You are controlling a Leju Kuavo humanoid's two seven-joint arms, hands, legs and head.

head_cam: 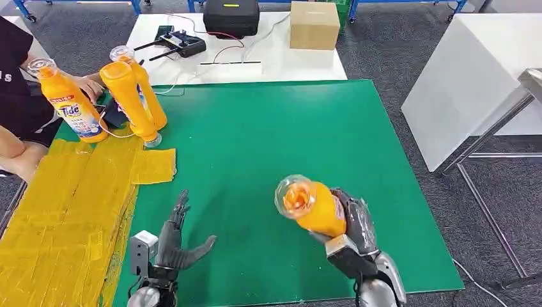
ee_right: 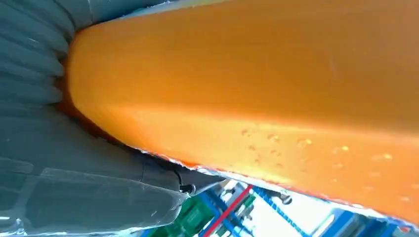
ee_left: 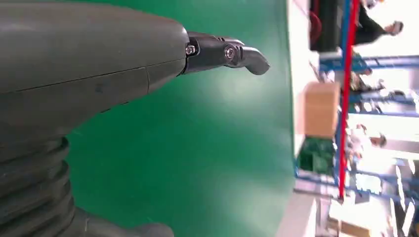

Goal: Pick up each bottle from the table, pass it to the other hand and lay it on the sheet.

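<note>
table [head_cam: 307, 128]: green | yellow sheet [head_cam: 70, 211] at left edge; three orange bottles [head_cam: 131, 96] far-left corner

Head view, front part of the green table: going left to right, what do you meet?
Yellow sheet → left hand, open over the green mat → orange bottle held in the right hand.
</note>
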